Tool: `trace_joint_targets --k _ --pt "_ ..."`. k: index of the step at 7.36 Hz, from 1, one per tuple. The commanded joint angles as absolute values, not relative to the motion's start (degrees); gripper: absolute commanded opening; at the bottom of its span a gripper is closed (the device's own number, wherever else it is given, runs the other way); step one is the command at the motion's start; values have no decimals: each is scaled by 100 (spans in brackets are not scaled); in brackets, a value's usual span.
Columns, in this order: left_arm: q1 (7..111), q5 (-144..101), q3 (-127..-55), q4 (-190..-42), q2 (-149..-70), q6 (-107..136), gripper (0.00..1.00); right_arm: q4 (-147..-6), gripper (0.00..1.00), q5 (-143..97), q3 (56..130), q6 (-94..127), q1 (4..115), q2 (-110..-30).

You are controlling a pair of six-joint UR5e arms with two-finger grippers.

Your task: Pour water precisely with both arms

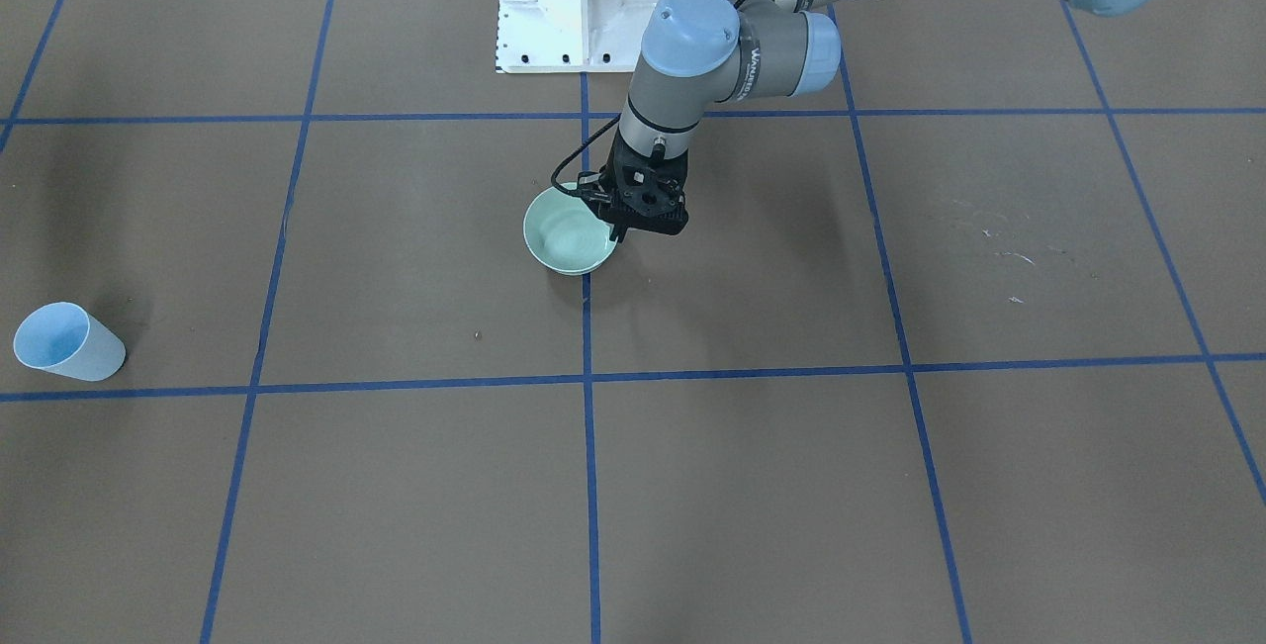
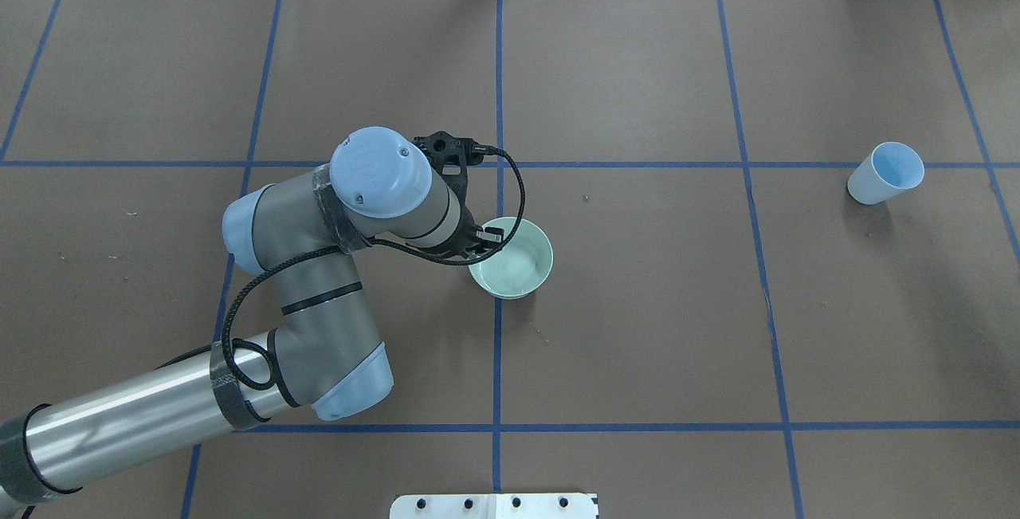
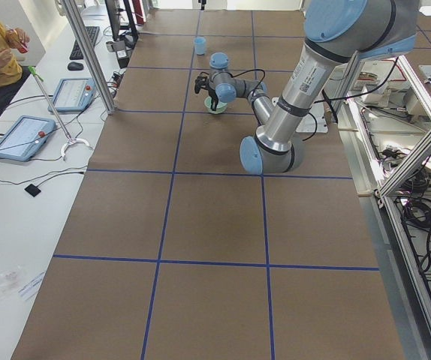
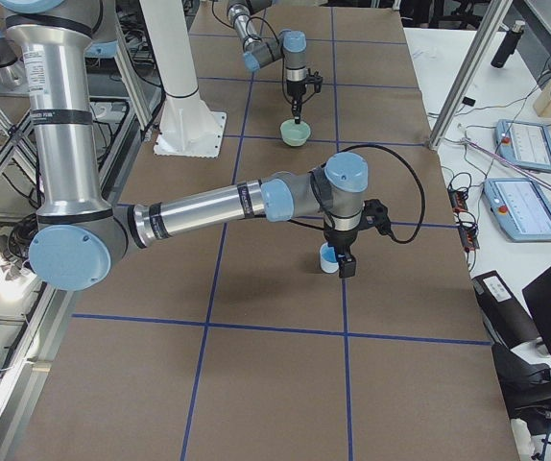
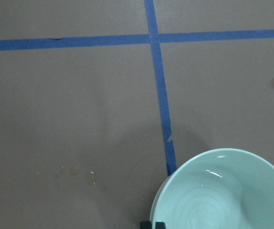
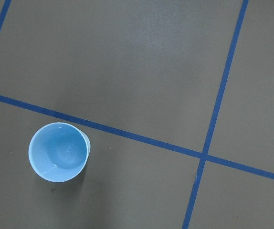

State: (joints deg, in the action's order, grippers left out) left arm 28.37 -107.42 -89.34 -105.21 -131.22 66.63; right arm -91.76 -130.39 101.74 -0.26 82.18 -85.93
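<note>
Water (image 5: pixel 208 205) in bowl (image 5: pixel 266 191) | left hand (image 1: pixel 615 229) clamped on its rim | right hand (image 4: pixel 341 267): empty, cannot tell if open or closed

The left gripper (image 1: pixel 617 232): fingertips closed on the bowl (image 1: pixel 554 250) rim. In the left wrist view the bowl is cut by the lower and right edges. Whether it holds water is unclear. The right gripper (image 4: pixel 344 264), seen only from the right side, is empty, but whether it is open or closed cannot be told, and it covers part of the blue cup (image 4: pixel 326 257).
</note>
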Motion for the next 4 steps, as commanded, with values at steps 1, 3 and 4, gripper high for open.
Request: trace_joint_targets --k 1,3,4 --pt "2830 -10732 -8912 -10512 -13113 6636 35 -9176 100 -13122 10178 -26 8218 -8596" --pt "2917 -10653 -8973 -10512 -13104 6627 100 -9176 100 -13122 10186 -26 8218 -8596" --pt "3092 -10670 -9061 -10460 -13104 6575 100 -9176 100 -13131 10187 -35 8218 -8578"
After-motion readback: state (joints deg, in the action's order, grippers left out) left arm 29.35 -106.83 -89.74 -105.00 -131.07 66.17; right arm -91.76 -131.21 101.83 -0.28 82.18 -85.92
